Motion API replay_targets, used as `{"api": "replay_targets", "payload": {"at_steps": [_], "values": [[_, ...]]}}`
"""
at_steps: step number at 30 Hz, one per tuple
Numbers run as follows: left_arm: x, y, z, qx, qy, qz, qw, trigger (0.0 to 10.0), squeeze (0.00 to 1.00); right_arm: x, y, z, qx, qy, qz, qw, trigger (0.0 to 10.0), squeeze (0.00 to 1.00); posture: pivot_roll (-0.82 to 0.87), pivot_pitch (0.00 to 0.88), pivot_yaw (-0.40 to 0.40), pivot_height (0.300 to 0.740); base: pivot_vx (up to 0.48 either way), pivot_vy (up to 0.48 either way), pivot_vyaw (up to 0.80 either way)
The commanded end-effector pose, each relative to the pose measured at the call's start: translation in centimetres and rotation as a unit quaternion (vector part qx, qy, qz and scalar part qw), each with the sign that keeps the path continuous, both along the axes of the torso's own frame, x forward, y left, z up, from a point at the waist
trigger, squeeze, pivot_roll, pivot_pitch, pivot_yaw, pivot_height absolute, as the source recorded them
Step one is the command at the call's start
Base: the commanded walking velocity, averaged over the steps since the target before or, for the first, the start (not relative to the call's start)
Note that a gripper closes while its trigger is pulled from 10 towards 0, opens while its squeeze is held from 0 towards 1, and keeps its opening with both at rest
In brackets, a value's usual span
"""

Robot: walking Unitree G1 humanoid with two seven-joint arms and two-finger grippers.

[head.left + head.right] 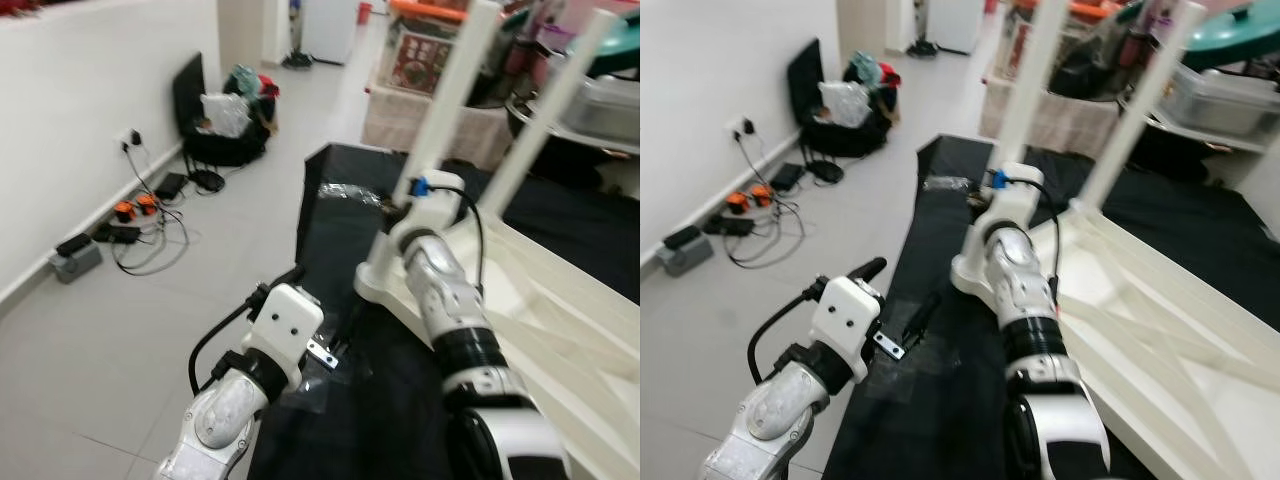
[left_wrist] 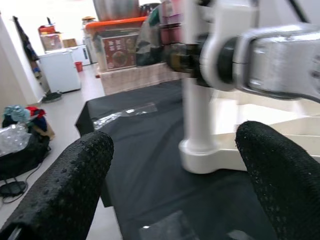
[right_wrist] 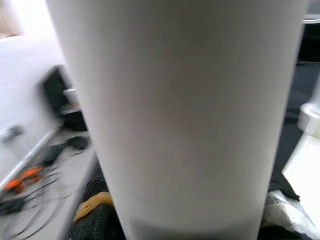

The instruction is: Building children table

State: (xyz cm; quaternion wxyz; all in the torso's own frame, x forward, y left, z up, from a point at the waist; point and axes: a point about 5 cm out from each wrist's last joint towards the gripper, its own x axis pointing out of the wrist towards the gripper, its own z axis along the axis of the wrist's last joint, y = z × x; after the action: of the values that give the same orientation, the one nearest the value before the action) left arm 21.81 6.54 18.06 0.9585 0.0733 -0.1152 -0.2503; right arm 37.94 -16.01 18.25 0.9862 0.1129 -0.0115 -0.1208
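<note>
White plastic children's table (image 1: 560, 300), upside down on the black-covered counter (image 1: 940, 300), its near white cylindrical leg (image 1: 450, 110) upright within the right pincer (image 1: 405, 205), clamped on it. Left pincer (image 2: 170, 165), spread wide and empty, hovers just beside that leg's base.

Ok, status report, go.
Right gripper at near table leg, grip unconfirmed. Left gripper open, hovering over black cloth. White tabletop inverted. Plastic bag beyond leg.
</note>
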Motion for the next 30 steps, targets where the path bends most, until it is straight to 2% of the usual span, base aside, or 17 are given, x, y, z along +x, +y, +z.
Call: {"api": "replay_targets", "payload": {"at_steps": [1, 4, 9, 10, 11, 12, 14, 15, 16, 17, 20, 22, 24, 25, 26, 30], "values": [[0.0, -0.1, -0.2, 0.000, 0.006, -0.002, 1.000, 10.0, 0.00, -0.9, -1.6, -1.5, 0.042, 0.034, -0.075, 0.996, 0.0, 0.00, 0.08, 0.000, -0.120, 0.740, 0.000, 0.000, 0.00], [0.0, -0.2, -0.2, 0.000, 0.006, -0.003, 1.000, 10.0, 0.00, -1.0, -0.1, -1.3, 0.074, 0.036, -0.072, 0.994, 0.0, 0.00, 0.08, 0.000, -0.119, 0.740, 0.000, 0.000, 0.00], [0.0, -0.3, -0.3, -0.001, 0.006, -0.003, 1.000, 10.0, 0.00, -0.8, 0.3, -1.1, 0.082, 0.035, -0.076, 0.993, 0.0, 0.00, 0.08, 0.000, -0.119, 0.740, 0.000, 0.000, 0.00], [0.0, -0.3, -0.3, -0.001, 0.007, -0.003, 1.000, 10.0, 0.00, -0.5, 1.2, -0.9, 0.094, 0.036, -0.065, 0.993, 3.1, 0.00, 0.08, 0.000, -0.122, 0.740, 0.000, 0.000, 0.00], [0.0, -0.3, -0.3, -0.001, 0.007, -0.003, 1.000, 10.0, 0.00, -0.5, 1.2, -0.9, 0.094, 0.036, -0.065, 0.993, 3.1, 0.00, 0.08, 0.000, -0.122, 0.740, 0.000, 0.000, 0.00], [0.0, -0.3, -0.3, 0.000, 0.007, -0.003, 1.000, 10.0, 0.00, -0.2, 2.2, -0.5, 0.098, 0.030, -0.040, 0.994, 10.0, 0.00, 0.07, 0.000, -0.119, 0.740, 0.000, 0.000, 0.00], [0.0, -0.3, -0.3, 0.000, 0.007, -0.003, 1.000, 10.0, 0.00, -0.2, 2.2, -0.5, 0.098, 0.030, -0.040, 0.994, 10.0, 0.00, 0.07, 0.000, -0.119, 0.740, 0.000, 0.000, 0.00], [0.0, -0.3, -0.3, 0.000, 0.007, -0.002, 1.000, 10.0, 0.00, -0.2, 3.0, -0.2, 0.094, 0.024, -0.019, 0.995, 10.0, 1.00, 0.07, 0.000, -0.119, 0.740, 0.000, 0.000, 0.00], [0.0, -0.3, -0.3, 0.000, 0.007, -0.002, 1.000, 10.0, 0.00, -0.2, 3.0, -0.2, 0.094, 0.024, -0.019, 0.995, 10.0, 1.00, 0.07, 0.000, -0.119, 0.740, 0.000, 0.000, 0.00], [0.0, -0.3, -0.3, 0.000, 0.008, -0.001, 1.000, 10.0, 0.00, -0.5, 3.7, 0.1, 0.087, 0.015, 0.002, 0.996, 10.0, 1.00, 0.07, 0.000, -0.118, 0.740, 0.000, 0.000, 0.00], [0.0, -0.3, -0.3, 0.000, 0.008, -0.001, 1.000, 10.0, 0.00, -0.5, 3.7, 0.1, 0.087, 0.015, 0.002, 0.996, 10.0, 1.00, 0.07, 0.000, -0.118, 0.740, 0.000, 0.000, 0.00], [0.1, -0.3, -0.3, 0.001, 0.010, 0.000, 1.000, 10.0, 0.00, -1.4, 4.0, 0.5, 0.063, -0.009, 0.014, 0.998, 10.0, 1.00, 0.06, 0.000, -0.121, 0.740, 0.000, 0.000, 0.00], [0.1, -0.3, -0.3, 0.001, 0.010, 0.000, 1.000, 10.0, 0.00, -1.4, 4.0, 0.5, 0.063, -0.009, 0.014, 0.998, 10.0, 1.00, 0.06, 0.000, -0.121, 0.740, 0.000, 0.000, 0.00], [0.1, -0.2, -0.4, 0.001, 0.011, 0.000, 1.000, 10.0, 0.00, -1.9, 3.9, 0.7, 0.046, -0.025, 0.016, 0.998, 10.0, 1.00, 0.06, 0.000, -0.118, 0.740, 0.000, 0.000, 0.00], [0.1, -0.2, -0.5, 0.001, 0.012, 0.000, 1.000, 10.0, 0.00, -2.4, 3.7, 0.8, 0.030, -0.039, 0.026, 0.998, 10.0, 0.00, 0.06, 0.000, -0.118, 0.740, 0.000, 0.000, 0.00], [0.1, -0.2, -0.5, 0.001, 0.013, 0.001, 1.000, 10.0, 0.00, -3.2, 3.3, 0.6, -0.008, -0.057, 0.052, 0.997, 10.0, 0.00, 0.06, 0.000, -0.116, 0.740, 0.000, 0.000, 0.00]]}}
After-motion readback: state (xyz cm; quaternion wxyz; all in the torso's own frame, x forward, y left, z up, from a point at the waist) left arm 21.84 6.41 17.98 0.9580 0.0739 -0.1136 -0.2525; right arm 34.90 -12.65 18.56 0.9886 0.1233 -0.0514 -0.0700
